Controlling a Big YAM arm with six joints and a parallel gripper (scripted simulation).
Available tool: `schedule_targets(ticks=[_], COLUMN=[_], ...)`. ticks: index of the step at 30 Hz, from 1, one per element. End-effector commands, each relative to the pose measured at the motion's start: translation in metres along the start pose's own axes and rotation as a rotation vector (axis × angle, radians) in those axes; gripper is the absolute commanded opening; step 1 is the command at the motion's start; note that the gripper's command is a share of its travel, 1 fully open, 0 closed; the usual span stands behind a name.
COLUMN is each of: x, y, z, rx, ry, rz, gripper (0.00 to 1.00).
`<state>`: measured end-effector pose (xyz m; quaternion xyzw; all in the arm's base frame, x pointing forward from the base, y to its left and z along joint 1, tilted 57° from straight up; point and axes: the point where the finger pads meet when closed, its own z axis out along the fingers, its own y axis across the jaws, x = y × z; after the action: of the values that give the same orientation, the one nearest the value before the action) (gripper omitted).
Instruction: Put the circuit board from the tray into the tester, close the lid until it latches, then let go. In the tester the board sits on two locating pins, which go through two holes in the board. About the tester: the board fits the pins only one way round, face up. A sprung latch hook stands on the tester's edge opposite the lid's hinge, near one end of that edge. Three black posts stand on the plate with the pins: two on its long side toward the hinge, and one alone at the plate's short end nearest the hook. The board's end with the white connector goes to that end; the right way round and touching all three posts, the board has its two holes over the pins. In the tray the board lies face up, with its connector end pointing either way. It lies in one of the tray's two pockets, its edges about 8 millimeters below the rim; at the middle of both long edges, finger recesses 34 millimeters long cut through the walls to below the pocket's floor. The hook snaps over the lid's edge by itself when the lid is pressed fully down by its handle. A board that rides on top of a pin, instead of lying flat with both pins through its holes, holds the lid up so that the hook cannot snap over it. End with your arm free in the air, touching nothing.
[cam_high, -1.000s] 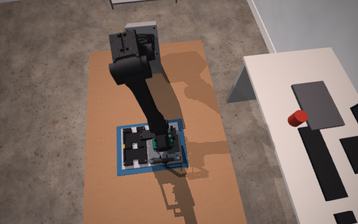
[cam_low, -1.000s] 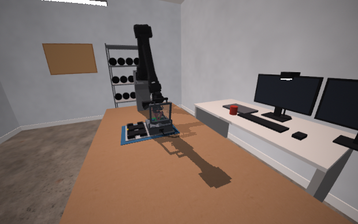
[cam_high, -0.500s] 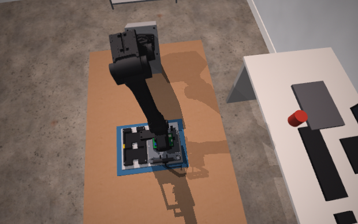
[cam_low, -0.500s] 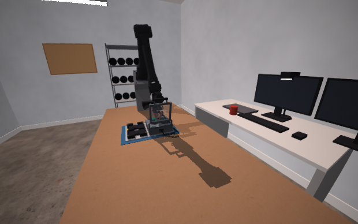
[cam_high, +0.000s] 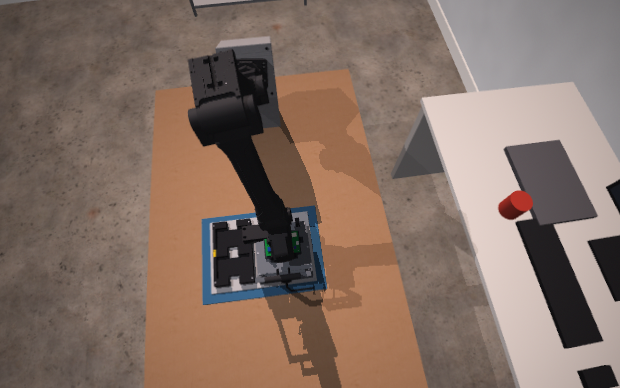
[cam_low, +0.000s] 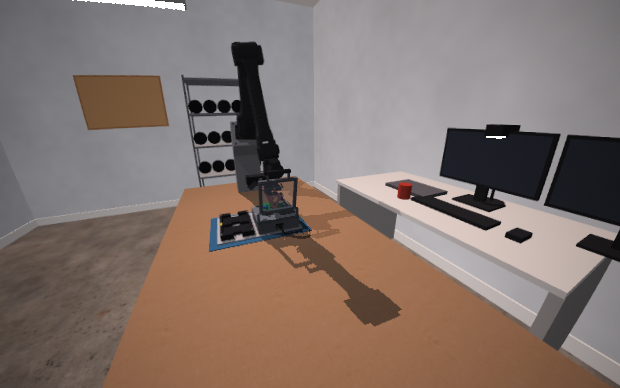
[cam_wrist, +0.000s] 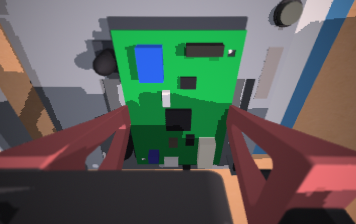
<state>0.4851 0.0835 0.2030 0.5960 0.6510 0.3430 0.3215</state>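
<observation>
The light is fairly bright and comes from behind the arm (cam_high: 250, 175) (cam_low: 257, 100); its dark shadow has jagged edges. Small parts look slightly blurred.

Red cylinder (cam_high: 515, 205) (cam_low: 404, 191) on white desk (cam_high: 492, 115) (cam_low: 505, 250).
</observation>
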Motion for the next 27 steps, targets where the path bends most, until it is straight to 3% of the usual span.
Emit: schedule_targets(ticks=[1, 27], x=[0.0075, 0.0073], y=[0.0132, 0.0112], z=[-0.0151, -0.0162], rx=[-0.029, -0.028], ry=[0.017, 0.016], rz=[-0.001, 0.0], gripper=[0.72, 0.72])
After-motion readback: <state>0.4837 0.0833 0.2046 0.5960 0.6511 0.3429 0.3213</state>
